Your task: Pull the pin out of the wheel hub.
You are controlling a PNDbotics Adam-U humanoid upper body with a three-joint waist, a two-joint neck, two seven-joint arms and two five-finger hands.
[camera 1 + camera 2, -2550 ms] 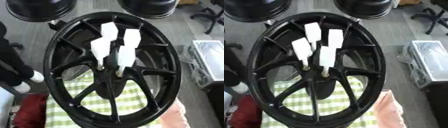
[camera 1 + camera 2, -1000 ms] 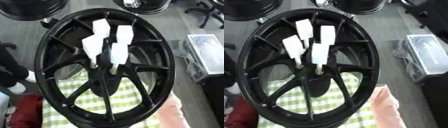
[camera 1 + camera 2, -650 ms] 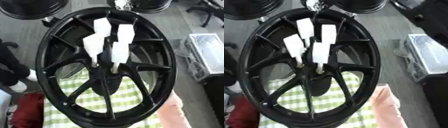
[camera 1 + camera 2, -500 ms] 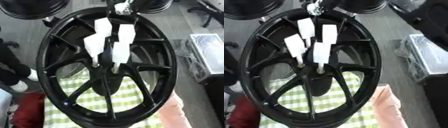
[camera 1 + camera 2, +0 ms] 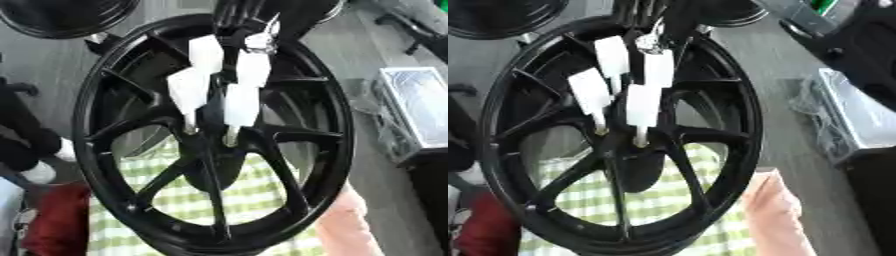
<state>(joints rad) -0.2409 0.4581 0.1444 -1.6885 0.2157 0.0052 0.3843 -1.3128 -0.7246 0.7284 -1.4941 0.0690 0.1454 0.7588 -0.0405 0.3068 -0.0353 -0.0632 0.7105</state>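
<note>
A big black spoked wheel hub (image 5: 338,125) fills both views, lying over a green checked cloth (image 5: 262,186). Several white pins stand up out of its centre: two far ones (image 5: 206,52) (image 5: 255,67) and two near ones (image 5: 188,92) (image 5: 241,103). A black hand with a silver joint (image 5: 247,25) reaches in from the top edge, over the far rim. It looks like my right hand, since a dark arm (image 5: 855,45) crosses the upper right corner. The hand sits right at the tops of the two far pins. Blur hides whether it holds one. My left hand does not show.
Other black wheels (image 5: 61,17) lie on the floor beyond the hub. A clear plastic box (image 5: 422,111) stands at the right. A red thing (image 5: 54,220) is at the lower left and a pink thing (image 5: 352,226) at the lower right.
The hand has come down from the top edge over the far rim to the tops of the far pins. All the pins stand as before.
</note>
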